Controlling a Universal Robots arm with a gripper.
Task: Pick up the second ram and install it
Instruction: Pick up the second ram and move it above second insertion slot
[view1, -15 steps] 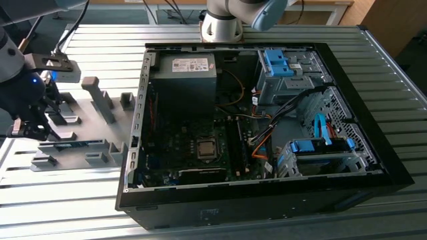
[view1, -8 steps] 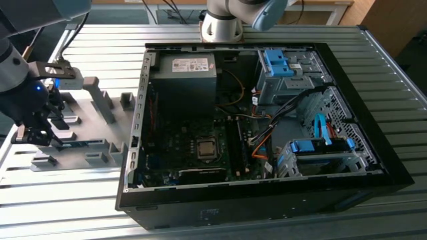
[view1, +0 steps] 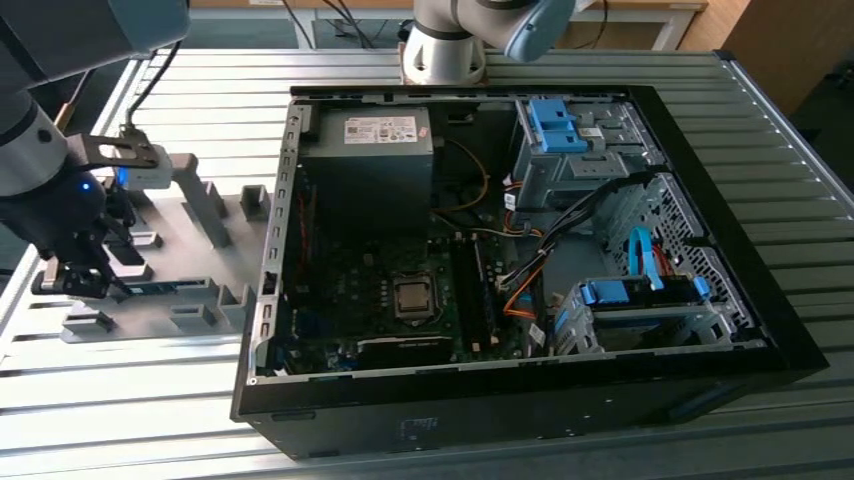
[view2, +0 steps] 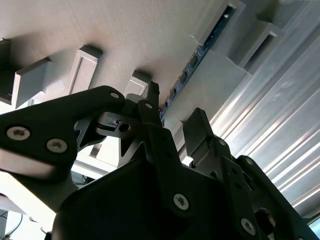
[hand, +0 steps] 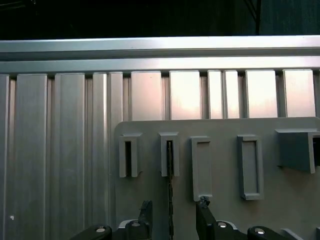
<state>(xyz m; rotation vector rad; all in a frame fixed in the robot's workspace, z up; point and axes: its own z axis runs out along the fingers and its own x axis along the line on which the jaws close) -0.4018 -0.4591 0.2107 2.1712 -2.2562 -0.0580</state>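
**A:** Second ram (hand: 170, 170): where do we have it against the jaws?

**B:** Right between them. In both wrist views our gripper (hand: 173, 207) stands open, one finger to each flat face. As far as we can judge, neither touches it. We are holding nothing.

**A:** And its long axis?

**B:** It stands on edge. Its length runs along the gap between the fingers and on past them, so its broad faces lie square to the fingers.

**A:** What is it sitting in?

**B:** The slot of a small block on the grey fixture plate (hand: 280, 200). The frame block (hand: 201, 167) just beside it holds nothing we can see.

**A:** And farther off?

**B:** The fixture lies at the exterior view's left. The open computer case (view1: 534, 410) is to its right, well apart from our jaws. Inside, long dark memory slots (view1: 470, 290) run beside the processor socket (view1: 415, 297). We cannot tell whether a stick already sits in them.
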